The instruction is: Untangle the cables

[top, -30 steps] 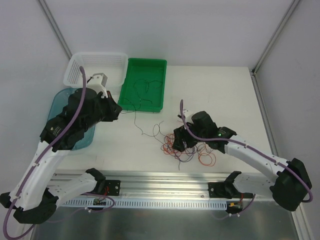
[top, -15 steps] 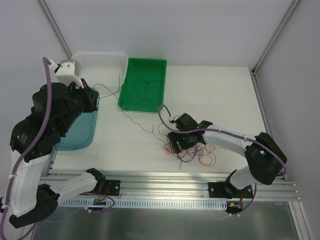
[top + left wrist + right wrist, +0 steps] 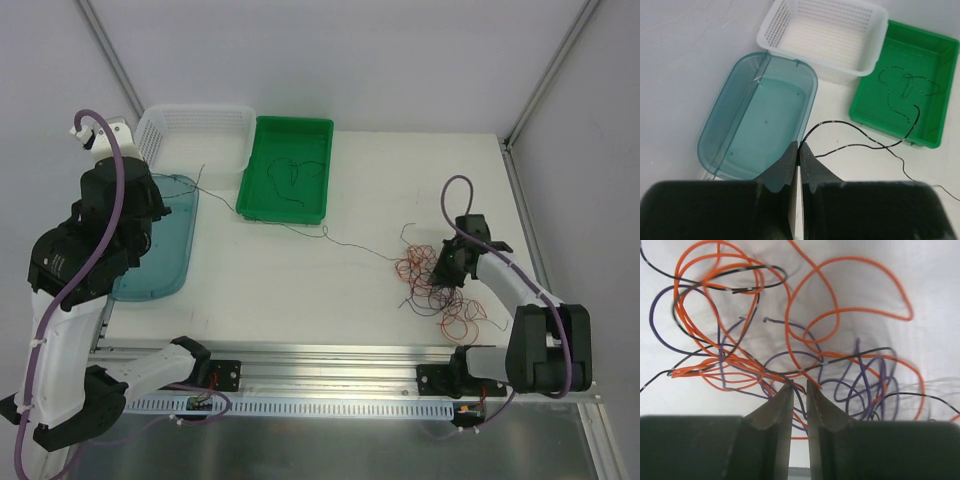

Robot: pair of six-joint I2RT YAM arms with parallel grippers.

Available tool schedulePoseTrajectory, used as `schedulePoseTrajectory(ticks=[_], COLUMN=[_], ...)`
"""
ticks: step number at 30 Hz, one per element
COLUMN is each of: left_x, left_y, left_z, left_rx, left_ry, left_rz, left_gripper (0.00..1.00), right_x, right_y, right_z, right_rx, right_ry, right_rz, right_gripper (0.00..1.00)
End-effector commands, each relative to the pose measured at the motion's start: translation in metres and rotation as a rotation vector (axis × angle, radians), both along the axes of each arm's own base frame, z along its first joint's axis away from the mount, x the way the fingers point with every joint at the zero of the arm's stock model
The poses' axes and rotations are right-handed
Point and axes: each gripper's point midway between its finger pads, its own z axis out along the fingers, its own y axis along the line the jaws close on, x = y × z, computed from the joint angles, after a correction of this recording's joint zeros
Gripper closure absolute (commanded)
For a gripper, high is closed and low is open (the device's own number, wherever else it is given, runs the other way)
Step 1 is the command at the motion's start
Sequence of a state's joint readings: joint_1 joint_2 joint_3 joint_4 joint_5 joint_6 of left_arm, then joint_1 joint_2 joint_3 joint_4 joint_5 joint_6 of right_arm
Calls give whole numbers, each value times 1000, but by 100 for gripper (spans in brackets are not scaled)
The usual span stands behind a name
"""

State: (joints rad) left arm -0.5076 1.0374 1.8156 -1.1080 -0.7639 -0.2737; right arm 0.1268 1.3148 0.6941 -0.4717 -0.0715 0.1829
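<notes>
The right gripper (image 3: 799, 387) has dragged the tangled cables (image 3: 440, 290) from the middle of the table (image 3: 260, 280) to its right side and nipped down on their strands, while the left gripper (image 3: 799, 150), clenched on one black wire (image 3: 837, 122), has lifted away leftward, drawing that wire out of the knot.

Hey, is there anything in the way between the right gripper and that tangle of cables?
Nothing visible. The right gripper sits right at the tangle of cables on the table. In its wrist view, orange, purple and black strands cross at its fingertips, with nothing else between.
</notes>
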Motion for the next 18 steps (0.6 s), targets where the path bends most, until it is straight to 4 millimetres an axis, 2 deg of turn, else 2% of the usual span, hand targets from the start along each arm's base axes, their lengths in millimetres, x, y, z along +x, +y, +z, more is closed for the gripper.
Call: schedulePoseTrajectory(ticks=[1, 3, 4, 5, 6, 7, 8, 9, 10, 11, 12, 13, 14, 15, 16, 17, 18], left_x=[-7, -5, -4, -1, 2, 3, 4, 8, 6, -1, 1, -4, -11, -17, -19, -25, -31], left_y=[24, 26, 25, 14, 4, -6, -27, -40, -56, -79, -98, -108, -116, -127, -130, -132, -137], left_z=[-14, -33, -41, -52, -73, -84, -99, -125, -134, -165, -170, -177, -203, -212, -220, -240, -248], left_rx=[35, 41, 36, -5, -16, -42, -99, -116, -157, -216, -263, -292, -313, -330, -336, -338, -336], left_ry=[39, 92, 114, 143, 199, 224, 269, 321, 335, 422, 406, 409, 471, 492, 502, 557, 584], left_rz=[112, 134, 133, 86, 49, 8, -97, -147, -226, -335, -409, -461, -484, -524, -529, -518, -534], left_gripper=[100, 100, 100, 100, 100, 100, 100, 100, 100, 100, 99, 96, 94, 84, 78, 72, 61], right_x=[9, 14, 19, 18, 18, 17, 15, 14, 11, 11, 7, 4, 3, -2, -5, -5, -8], right_y=[-11, -19, -20, -15, -11, -9, -11, -4, 0, 6, 18, 22, 25, 35, 39, 41, 48], right_z=[19, 27, 33, 36, 38, 40, 41, 42, 44, 47, 48, 48, 48, 47, 46, 45, 45], right_rx=[119, 123, 113, 133, 142, 138, 116, 110, 99, 101, 97, 88, 69, 66, 60, 50, 48], right_ry=[-54, -81, -101, -101, -106, -117, -122, -130, -135, -141, -138, -130, -130, -124, -115, -115, -113], right_rz=[-160, -180, -153, -134, -114, -96, -86, -44, 0, 40, 102, 140, 173, 223, 242, 257, 289], right_gripper=[82, 83, 88, 92, 98, 99, 99, 99, 99, 99, 99, 99, 99, 99, 99, 99, 99])
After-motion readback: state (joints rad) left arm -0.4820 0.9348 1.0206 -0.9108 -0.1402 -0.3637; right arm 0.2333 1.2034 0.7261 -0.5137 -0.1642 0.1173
